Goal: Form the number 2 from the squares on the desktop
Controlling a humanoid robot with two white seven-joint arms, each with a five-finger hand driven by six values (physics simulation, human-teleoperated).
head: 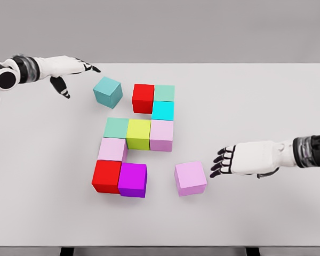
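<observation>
Left hand (69,72) at ten o'clock, fingers loosely spread, nothing held, just short of loose teal cube (108,92). Centre: glossy cubes butted together — red (143,98), mint, cyan on top; green, yellow (138,133), pink mid; pink, red, purple (132,180) below. Four o'clock: stray pink cube (190,178), tilted, just beside right hand (236,160), fingers open, empty.

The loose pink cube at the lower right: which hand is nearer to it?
Right. The right hand is just right of the pink cube, fingertips close but apart. The left hand is far away at the upper left.
</observation>
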